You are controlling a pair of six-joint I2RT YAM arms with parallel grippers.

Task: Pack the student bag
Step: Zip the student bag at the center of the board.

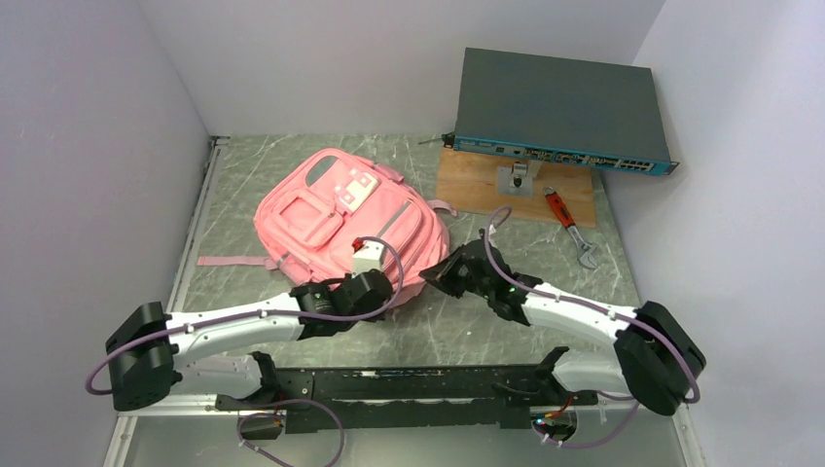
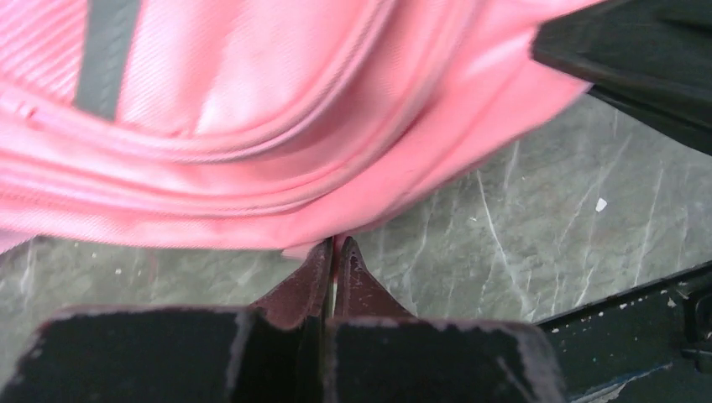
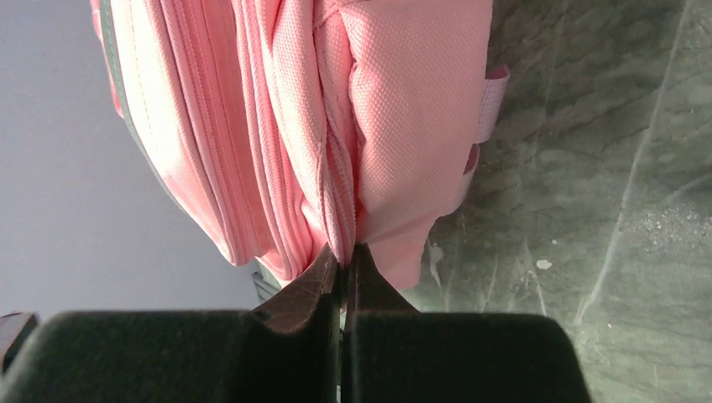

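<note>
Getting the student bag [image 1: 345, 224] open, I judge. Right gripper [image 3: 344, 256] clamps a fabric fold; left gripper [image 2: 334, 252] nips the hem. Next: release both pinches.

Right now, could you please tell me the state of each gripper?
Left gripper: closed, pinching the lower edge of the student bag.
Right gripper: closed on a fold of the student bag.
</note>
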